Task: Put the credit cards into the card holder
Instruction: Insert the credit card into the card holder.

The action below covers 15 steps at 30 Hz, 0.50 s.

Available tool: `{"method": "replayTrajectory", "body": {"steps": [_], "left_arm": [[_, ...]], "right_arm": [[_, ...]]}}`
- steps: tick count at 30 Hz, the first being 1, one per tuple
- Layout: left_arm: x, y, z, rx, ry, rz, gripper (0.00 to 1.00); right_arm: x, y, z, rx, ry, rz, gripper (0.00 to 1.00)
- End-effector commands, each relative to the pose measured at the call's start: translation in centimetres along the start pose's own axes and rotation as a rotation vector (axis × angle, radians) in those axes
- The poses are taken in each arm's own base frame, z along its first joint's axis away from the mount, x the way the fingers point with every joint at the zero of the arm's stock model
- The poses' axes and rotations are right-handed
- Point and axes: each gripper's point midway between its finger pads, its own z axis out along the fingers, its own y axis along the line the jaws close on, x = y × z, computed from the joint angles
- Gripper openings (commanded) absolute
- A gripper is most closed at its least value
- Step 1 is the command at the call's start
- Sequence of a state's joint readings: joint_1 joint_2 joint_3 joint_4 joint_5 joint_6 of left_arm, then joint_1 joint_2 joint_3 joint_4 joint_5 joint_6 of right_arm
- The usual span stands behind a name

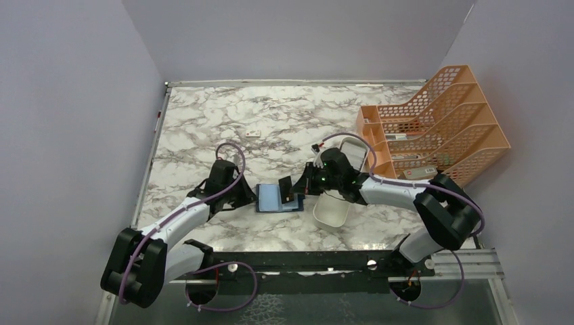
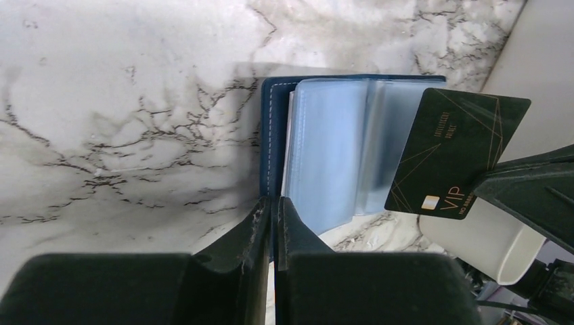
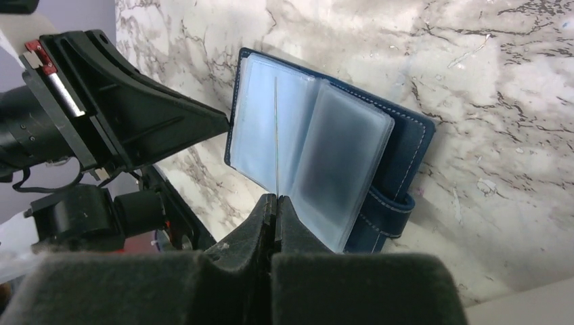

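Observation:
The card holder point(image 1: 274, 199) lies open on the marble table, navy cover down, with clear pale-blue sleeves fanned up. My left gripper point(image 2: 274, 202) is shut on the holder's near navy cover edge point(image 2: 272, 135); in the top view the left gripper point(image 1: 252, 198) sits at the holder's left side. My right gripper point(image 3: 275, 198) is shut on a credit card point(image 3: 276, 128), seen edge-on above the sleeves of the card holder point(image 3: 342, 145). From the left wrist the same credit card point(image 2: 457, 154) is black with gold "VIP" lettering, tilted over the holder's right sleeves.
A long white oblong tray point(image 1: 332, 208) lies just right of the holder, under the right arm. An orange mesh file rack point(image 1: 440, 125) stands at the back right. A tiny white block with a red mark point(image 1: 254, 133) lies further back on the marble.

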State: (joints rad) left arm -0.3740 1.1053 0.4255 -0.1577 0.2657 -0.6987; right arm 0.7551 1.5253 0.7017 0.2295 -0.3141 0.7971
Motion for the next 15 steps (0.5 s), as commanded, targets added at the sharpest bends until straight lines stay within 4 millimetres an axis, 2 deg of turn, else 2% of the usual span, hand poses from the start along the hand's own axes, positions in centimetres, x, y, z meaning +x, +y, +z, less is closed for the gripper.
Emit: {"method": "replayTrajectory", "body": {"steps": [1,7,15], "left_arm": [[-0.3,1.2,0.4,-0.039,-0.045,-0.012,0.08],[0.4,1.8,0.8,-0.047,-0.033,-0.023,0.06],[1.0,2.1,0.9,-0.041,-0.03,-0.032,0.06]], "right_arm": [[-0.2,1.1,1.1,-0.055,-0.019,0.01,0.01],[0.6,0.4,2.3,-0.056,-0.008,0.05,0.01],[0.2,-0.8,2.5,0.032,-0.042,0.064,0.01]]}}
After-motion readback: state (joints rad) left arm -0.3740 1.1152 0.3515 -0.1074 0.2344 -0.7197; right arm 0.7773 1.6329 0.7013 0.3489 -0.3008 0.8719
